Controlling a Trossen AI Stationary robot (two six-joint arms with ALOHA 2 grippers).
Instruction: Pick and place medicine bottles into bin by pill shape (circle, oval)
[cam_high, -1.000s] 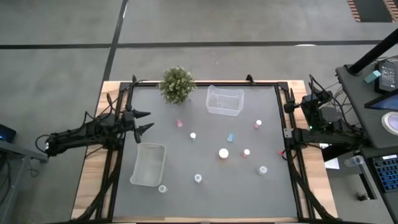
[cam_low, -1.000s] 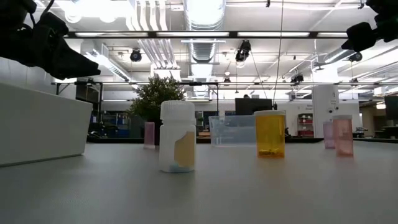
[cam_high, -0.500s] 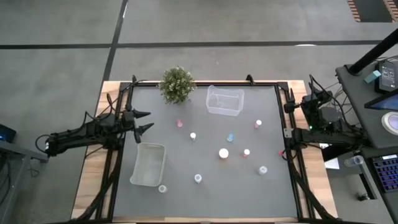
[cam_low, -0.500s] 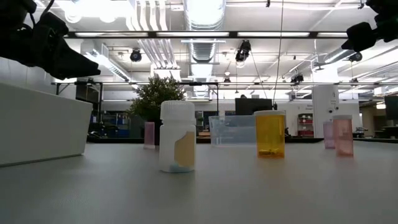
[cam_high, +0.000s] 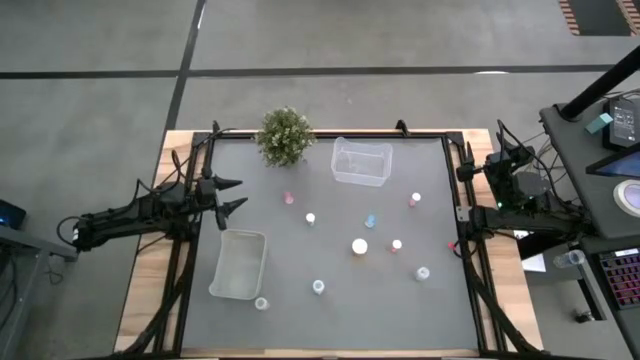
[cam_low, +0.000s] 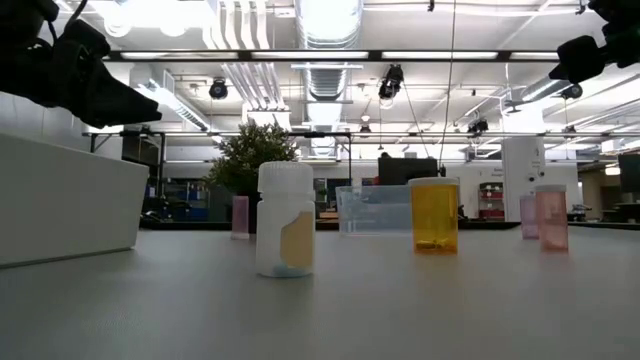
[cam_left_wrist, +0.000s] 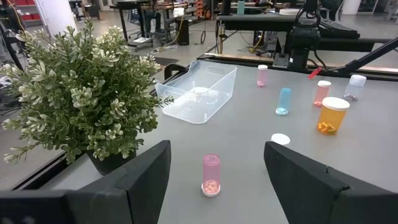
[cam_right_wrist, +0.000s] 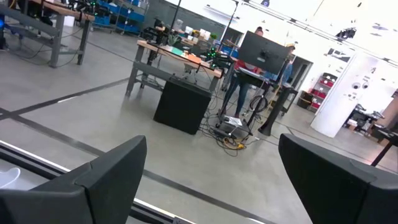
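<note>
- As far as it can be judged from the high view, nothing has been sorted yet: both clear bins are seen with no bottle inside them.
- One bin (cam_high: 238, 265) is placed near the left edge of the table, and the other bin (cam_high: 361, 162) stands at the far side, just beside the green plant (cam_high: 285, 135).
- The medicine bottles (cam_high: 359, 246) are spread over the grey table (cam_high: 440, 310), all of them outside the bins. Nine can be counted from above.
- A pink bottle (cam_high: 289, 198) stands nearest to the left gripper; in the left wrist view it (cam_left_wrist: 211, 175) is seen directly in front of the fingers, with pills visible at its bottom.
- A white-capped bottle (cam_high: 261, 303) stands just beside the near corner of the left bin, but still outside it.
- The pill shapes cannot be told for most bottles, so which bin belongs to which shape cannot be decided.
- The left gripper (cam_high: 229, 194) is held above the left edge of the table, with its fingers spread apart and nothing between them.
- The right gripper (cam_high: 468, 168) is parked over the right edge of the table, away from the bottles, also with fingers spread and holding nothing; its wrist view is turned to the room.
- It is judged that the whole task is left: every bottle must be picked and placed.
</note>
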